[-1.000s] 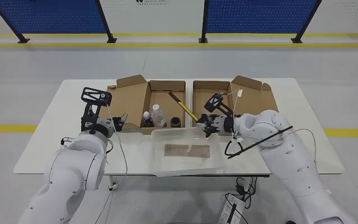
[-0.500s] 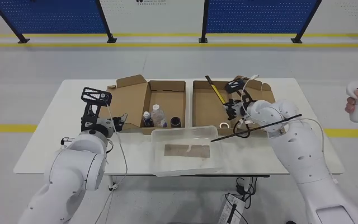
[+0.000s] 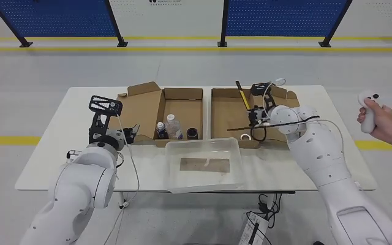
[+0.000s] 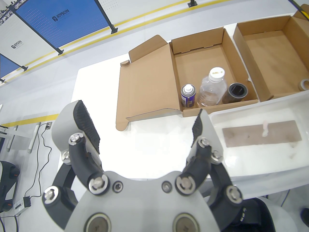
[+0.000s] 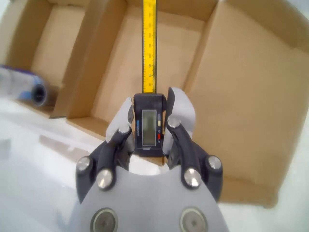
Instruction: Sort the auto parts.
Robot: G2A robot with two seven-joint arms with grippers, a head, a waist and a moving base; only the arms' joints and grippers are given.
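Note:
My right gripper point(image 5: 149, 105) is shut on a digital caliper point(image 5: 149, 49) with a yellow scale and a black display head. It holds the caliper point(image 3: 244, 96) above the right cardboard box point(image 3: 228, 116), scale pointing toward the box's far wall. The left cardboard box point(image 3: 184, 110) holds a small spray can point(image 4: 188, 95), a clear plastic bottle point(image 4: 212, 86) and a black cylinder point(image 4: 237, 92) along its near wall. My left gripper point(image 4: 144, 119) stands open over the table left of the white tray point(image 4: 277, 107), with nothing between its fingers.
The white tray point(image 3: 177, 174) sits at the table's front, with a brown pad point(image 3: 204, 165) lying in it. A roll of tape point(image 4: 304, 84) rests at the near corner of the right box. A person's hand point(image 3: 378, 116) holds a controller at the far right.
My right gripper has carried the caliper from over the tray's far edge across to above the right box. The left arm has not moved.

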